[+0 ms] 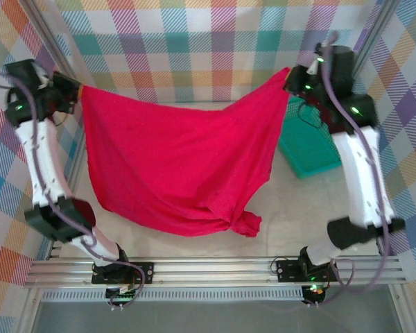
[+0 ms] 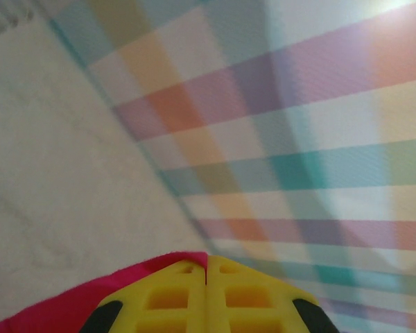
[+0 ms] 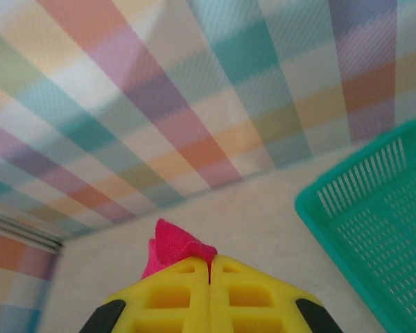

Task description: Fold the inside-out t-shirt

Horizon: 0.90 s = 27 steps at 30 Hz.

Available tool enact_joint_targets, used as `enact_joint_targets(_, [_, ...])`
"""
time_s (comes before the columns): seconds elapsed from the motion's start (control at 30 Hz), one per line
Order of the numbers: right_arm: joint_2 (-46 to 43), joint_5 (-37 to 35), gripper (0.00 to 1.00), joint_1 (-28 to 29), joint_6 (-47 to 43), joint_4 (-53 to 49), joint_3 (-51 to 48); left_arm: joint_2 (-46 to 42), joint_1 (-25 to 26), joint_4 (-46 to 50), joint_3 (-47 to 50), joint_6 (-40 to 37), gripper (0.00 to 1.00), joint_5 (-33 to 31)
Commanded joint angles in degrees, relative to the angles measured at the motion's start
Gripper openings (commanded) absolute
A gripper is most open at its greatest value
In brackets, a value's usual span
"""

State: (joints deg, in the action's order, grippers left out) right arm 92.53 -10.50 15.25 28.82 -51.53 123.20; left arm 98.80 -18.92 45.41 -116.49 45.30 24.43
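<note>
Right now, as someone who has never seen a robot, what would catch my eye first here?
A bright red t-shirt hangs stretched like a banner over the middle of the table, its lower edge bunched near the front. The left end effector and right end effector each pinch a top corner, shut on the cloth. A teal mesh basket sits by the shirt's right edge.

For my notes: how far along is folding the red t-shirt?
Done: the left gripper and right gripper each grip an edge of the bright red cloth t-shirt. In hand: it hangs spread between them, bottom bunched at the table. Left: every fold.
</note>
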Motion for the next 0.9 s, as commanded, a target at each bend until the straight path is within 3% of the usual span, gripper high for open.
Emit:
enact_joint_targets(0.0, [9.93,1.47,0.26,-1.56,-1.11,-2.37,6.92,11.28,5.29,6.96,-6.53,-5.48,0.18,-7.37])
enact_joint_targets(0.03, [15.49,3.31,0.45,-1.63,-0.88,-6.62,12.7,15.82,6.08,12.14,-11.69,-6.73,0.4,-9.85])
enact_joint_targets(0.07, [19.41,5.15,0.52,-1.58,-0.66,-10.56,16.57,19.59,6.66,16.59,-15.96,-7.73,0.48,-11.8])
enact_joint_targets(0.13, [25.05,7.17,0.56,-0.59,0.09,-17.06,21.71,22.47,8.16,22.16,-19.17,-9.45,0.58,-17.04])
enact_joint_targets(0.2, [24.37,6.15,0.57,2.17,-0.58,-16.95,16.53,18.08,10.47,18.62,-10.22,-10.05,0.59,-20.32])
enact_joint_targets(0.37, [9.72,5.52,0.53,10.48,1.47,-3.33,-17.49,-2.53,18.89,2.82,24.97,-8.04,0.58,-21.56])
enact_joint_targets(0.57, [-6.84,8.42,0.39,20.88,10.96,6.73,-50.92,-17.65,36.0,-4.71,51.43,-5.7,0.55,-21.09])
enact_joint_targets(0.7, [-12.75,6.73,0.35,30.3,19.34,10.66,-64.1,-23.48,48.08,-7.93,63.56,-1.38,0.55,-20.7])
enact_joint_targets(0.87, [-11.53,5.89,0.36,38.06,25.71,15.56,-69.58,-27.46,57.16,-12.96,74.32,5.08,0.56,-20.38])
